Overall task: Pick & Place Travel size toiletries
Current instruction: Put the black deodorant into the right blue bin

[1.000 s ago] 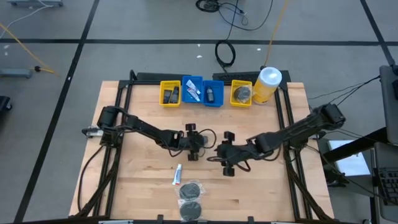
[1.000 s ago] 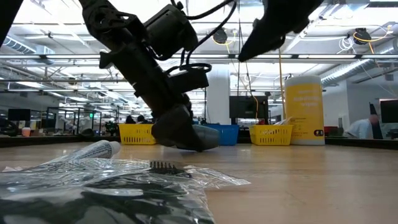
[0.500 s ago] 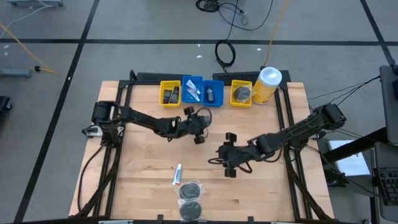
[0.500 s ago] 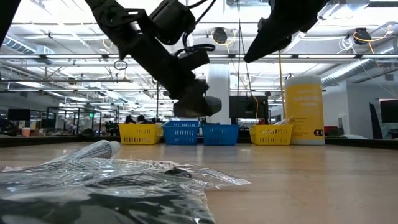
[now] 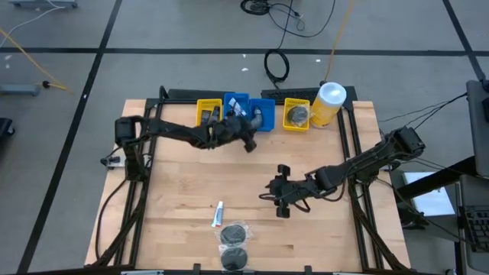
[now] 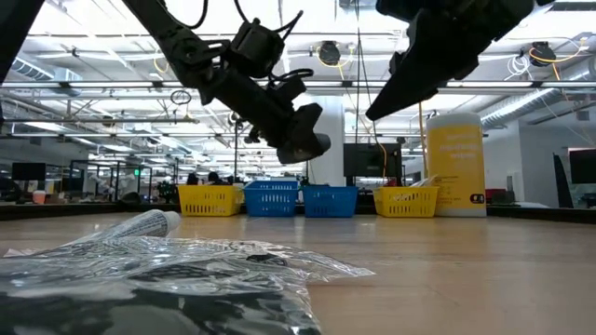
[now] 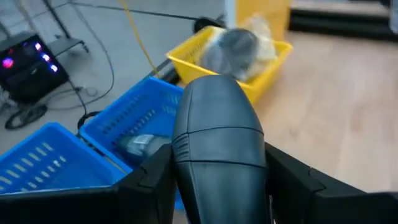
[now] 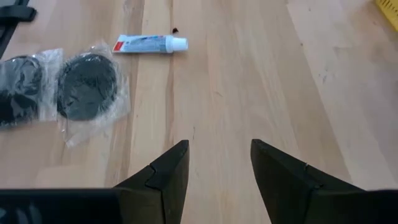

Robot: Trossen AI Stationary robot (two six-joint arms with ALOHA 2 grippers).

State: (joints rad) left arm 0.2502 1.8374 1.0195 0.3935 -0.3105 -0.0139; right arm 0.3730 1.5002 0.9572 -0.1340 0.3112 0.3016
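Observation:
My left gripper (image 5: 246, 137) is shut on a small dark bottle (image 7: 217, 140) and hovers just in front of the row of bins, near the blue bin (image 5: 262, 116); the low view shows it well above the table (image 6: 303, 141). My right gripper (image 5: 278, 191) is open over the middle of the table, touching nothing (image 8: 217, 171). A thin white tube (image 5: 218, 215) lies flat near the near edge. Two dark mesh puffs (image 5: 234, 233) (image 5: 234, 258) in clear wrap lie beside it, also flat. My left gripper pinches the dark bottle's lower body (image 7: 214, 186) between its two fingers (image 7: 149, 183). The bottle lies along the fingers, and its rounded end (image 7: 217, 99) sticks out past them. It is lifted clear, slanting down and forward in the low view (image 6: 312, 144).
Along the far edge stand a yellow bin (image 5: 208, 114), two blue bins (image 5: 236, 109), and a second yellow bin (image 5: 296, 114) with a mesh puff inside (image 7: 233, 46). The big yellow canister (image 5: 328, 103) stands to their right. Bare wood lies between the arms.
My left gripper has risen from the middle of the table with the dark bottle and carried it toward the far edge, up to the blue bins. The bottle is now lifted clear. My right gripper has stayed almost where it was.

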